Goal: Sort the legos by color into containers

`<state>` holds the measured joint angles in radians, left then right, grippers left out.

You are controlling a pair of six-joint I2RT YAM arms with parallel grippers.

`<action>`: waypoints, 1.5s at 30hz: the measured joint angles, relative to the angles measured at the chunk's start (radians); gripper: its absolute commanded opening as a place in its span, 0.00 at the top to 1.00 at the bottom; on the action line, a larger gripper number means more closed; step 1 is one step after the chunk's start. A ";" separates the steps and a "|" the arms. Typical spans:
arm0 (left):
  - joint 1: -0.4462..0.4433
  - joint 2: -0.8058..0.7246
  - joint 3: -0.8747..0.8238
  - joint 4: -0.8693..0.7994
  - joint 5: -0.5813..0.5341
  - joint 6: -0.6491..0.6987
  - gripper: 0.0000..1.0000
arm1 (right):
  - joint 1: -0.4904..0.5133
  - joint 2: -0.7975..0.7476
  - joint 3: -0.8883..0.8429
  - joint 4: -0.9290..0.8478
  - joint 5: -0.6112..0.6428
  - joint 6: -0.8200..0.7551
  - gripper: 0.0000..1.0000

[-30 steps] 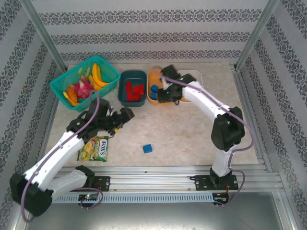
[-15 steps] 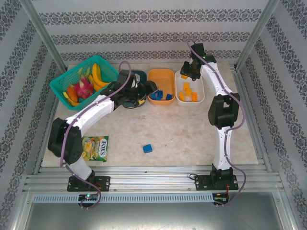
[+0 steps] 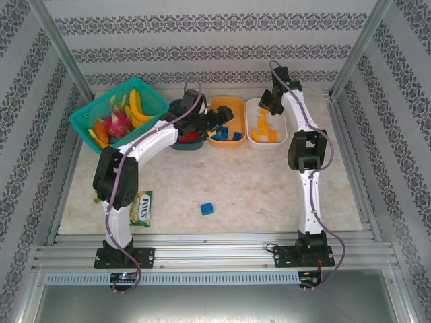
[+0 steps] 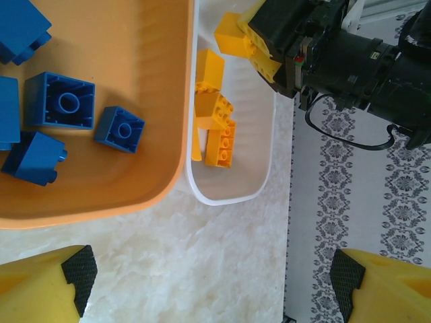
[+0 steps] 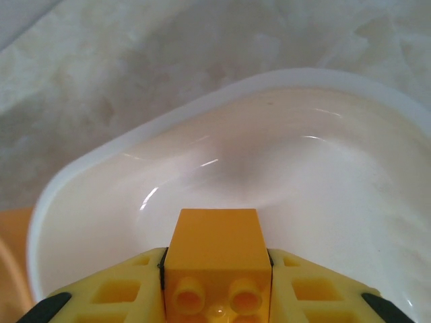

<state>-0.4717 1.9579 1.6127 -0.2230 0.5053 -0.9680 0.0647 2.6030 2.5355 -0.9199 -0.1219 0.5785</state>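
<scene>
Top view, left gripper (image 3: 225,120): over the near rim of the orange bin (image 3: 227,101), at 12 o'clock on the table (image 3: 269,188); arm crosses the teal bin (image 3: 176,144).
Top view, right gripper (image 3: 266,104): above the far end of the white bin (image 3: 267,145), at about 1 o'clock.
Top view, bin contents: red bricks (image 3: 194,136) in teal, blue bricks (image 3: 225,134) in orange, orange-yellow bricks (image 3: 266,129) in white.
Top view, loose blue brick (image 3: 207,208): alone on the table, at 6 o'clock from the bins, well apart from them.
Top view, other items: green basket (image 3: 94,111) with fruit at 10 o'clock; snack packet (image 3: 142,207) at 8 o'clock.
Left wrist view, jaws: spread wide, one fingertip at each lower corner, nothing between them but bare table.
Left wrist view, bins: orange bin with blue bricks at 10 o'clock, white bin with orange-yellow bricks just beside it, rims touching.
Left wrist view, held brick (image 4: 236,33): orange-yellow, under the right gripper at 1 o'clock, above the white bin.
Right wrist view, jaws: closed tight on the held brick, studs facing the camera, one finger (image 5: 121,296) on each side.
Right wrist view, position: held brick hangs over the white bin's hollow.
</scene>
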 measured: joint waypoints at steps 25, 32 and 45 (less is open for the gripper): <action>-0.007 -0.160 -0.120 -0.042 -0.055 0.045 0.09 | 0.021 -0.161 -0.122 -0.046 0.032 -0.030 0.41; -0.007 -0.482 -0.354 -0.115 -0.115 0.053 0.08 | 0.183 -0.621 -0.533 0.061 0.075 -0.057 0.35; -0.007 -1.059 -0.706 -0.397 -0.174 0.067 0.07 | 0.689 -1.033 -1.244 0.126 0.116 -0.002 0.24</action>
<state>-0.4786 0.8986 0.9066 -0.6205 0.3309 -0.9012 0.7536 1.5703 1.2919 -0.7940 -0.0063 0.5770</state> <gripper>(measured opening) 0.928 0.751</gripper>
